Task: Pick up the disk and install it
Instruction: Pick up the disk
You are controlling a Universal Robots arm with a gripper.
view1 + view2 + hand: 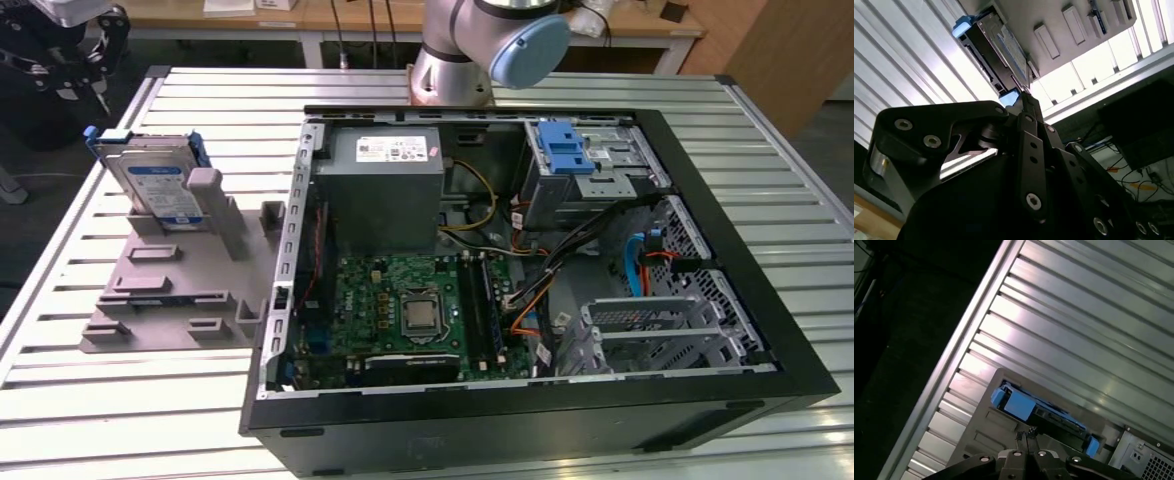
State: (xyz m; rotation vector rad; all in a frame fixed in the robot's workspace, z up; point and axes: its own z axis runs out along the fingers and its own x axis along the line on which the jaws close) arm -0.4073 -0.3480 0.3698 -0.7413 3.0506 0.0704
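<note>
Silver-grey disk (152, 186), blue-framed, stands on edge in grey holder (163, 290) on slatted desk (127, 420), at 9 o'clock of open computer case (507, 432) in exterior view. Empty tool (1025, 436) hovers at disk's 11 o'clock, pressed together, pinching nothing. Step judged: approach for pickup, install not begun. Grasp calls for tool spread, centred over disk's upper edge.

Bright light falls from above on the metal table (134, 420), and its ribs shine white. In the second wrist view the table glares so hard that the gripper (1024, 100) looks almost black against it. Inside the computer case (534, 430) it is dim and full of shadows. In the first wrist view the floor (894, 340) beside the table is dark.
</note>
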